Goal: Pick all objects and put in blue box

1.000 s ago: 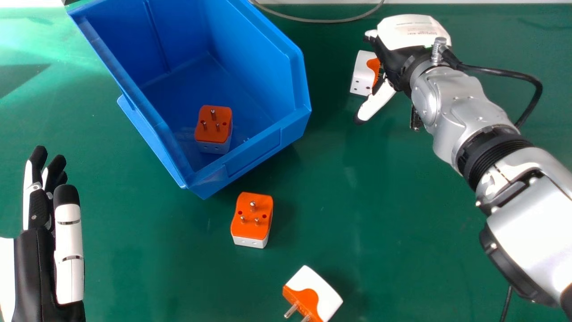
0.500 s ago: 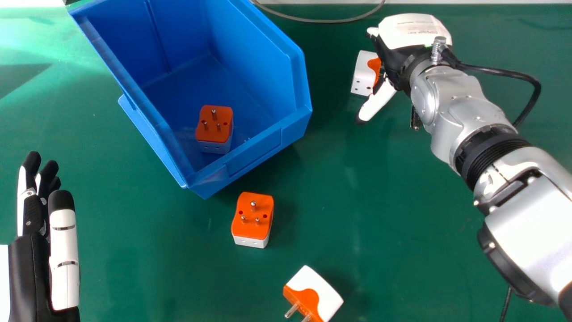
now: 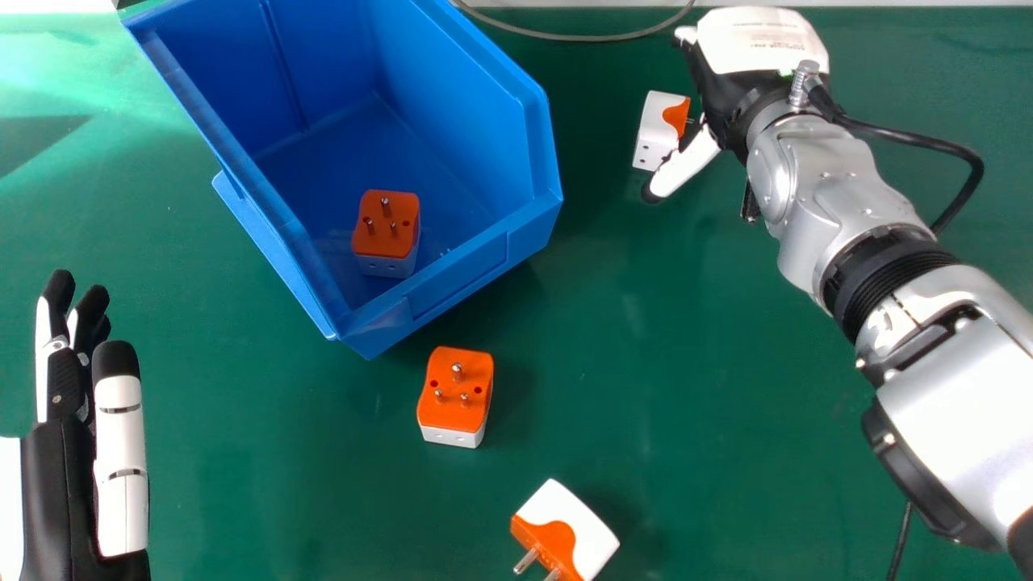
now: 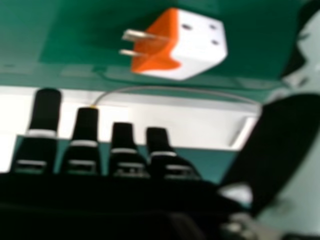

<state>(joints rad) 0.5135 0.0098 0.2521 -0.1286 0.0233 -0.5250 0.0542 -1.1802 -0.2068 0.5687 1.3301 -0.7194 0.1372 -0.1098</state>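
Observation:
My right hand (image 3: 730,97) is at the table's far right, open, its thumb close to the right-hand white and orange adapter (image 3: 655,133). In the right hand view that adapter (image 4: 187,45) lies beyond the straight fingers of my right hand (image 4: 127,150), with a gap between. One orange-topped adapter (image 3: 386,226) rests inside the blue box (image 3: 468,274), prongs up. Another adapter (image 3: 456,395) stands on the table in front of the box. A third adapter (image 3: 569,528) lies on its side near the bottom edge. My left hand (image 3: 81,420) is open at the left.
A thin grey cable (image 3: 573,37) curves along the far edge of the green table (image 3: 710,403). A black cable (image 3: 928,137) loops from the right wrist, and a dark cord (image 3: 900,541) hangs beside the right forearm.
My right hand has shifted slightly toward the far edge and right, leaving the adapter where it was. My left hand has moved a little to the left.

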